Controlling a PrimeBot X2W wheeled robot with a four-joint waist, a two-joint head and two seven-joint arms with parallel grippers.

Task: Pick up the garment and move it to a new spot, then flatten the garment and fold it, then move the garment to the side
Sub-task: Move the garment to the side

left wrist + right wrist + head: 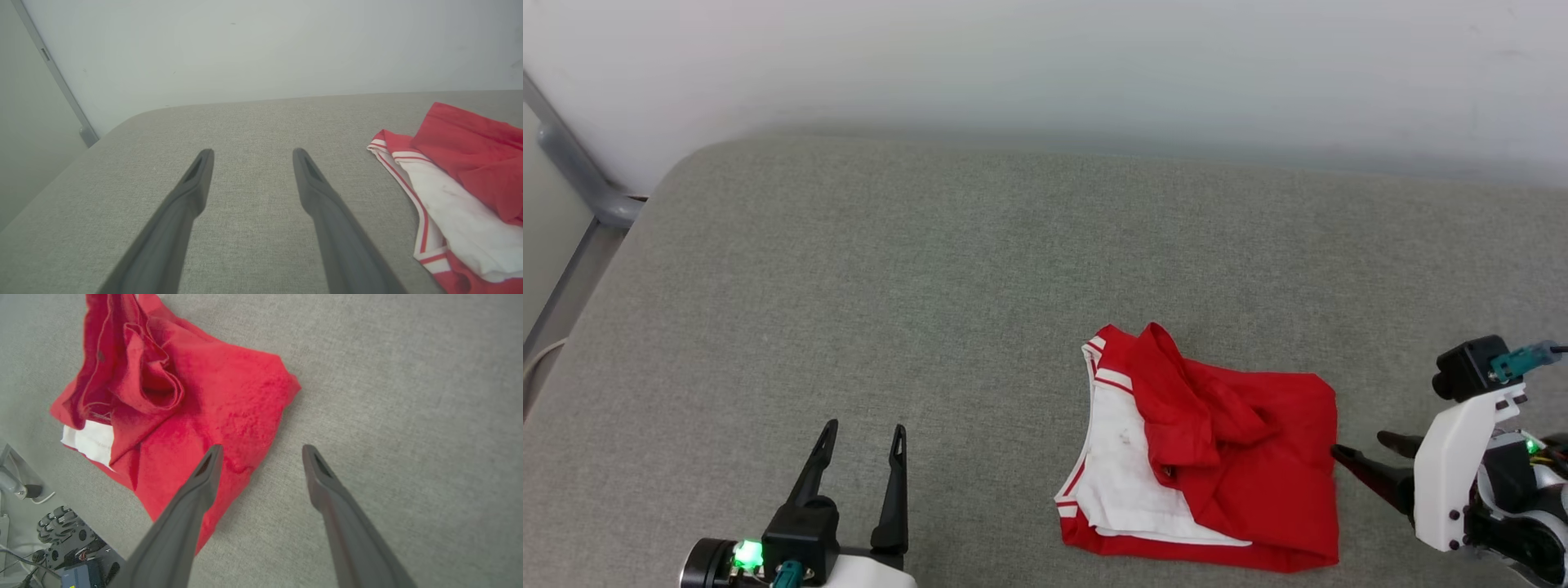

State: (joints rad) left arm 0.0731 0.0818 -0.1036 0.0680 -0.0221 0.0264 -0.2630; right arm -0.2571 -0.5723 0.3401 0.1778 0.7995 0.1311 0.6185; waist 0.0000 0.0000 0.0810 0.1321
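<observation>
Garment (1258, 490) lies rumpled at lower right — flattening and folding look undone. Left gripper (864, 427) and right gripper (1357, 443) gape wide, empty.

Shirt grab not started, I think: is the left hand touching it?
Apart. Head view shows bare grey surface between the left hand and the shirt.

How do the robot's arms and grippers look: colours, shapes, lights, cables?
The left gripper and right gripper each have two long, dark, tapering fingers with a slot near the tip. Behind each sits a black body with a green light and a teal plug. A white shell covers each wrist.
</observation>
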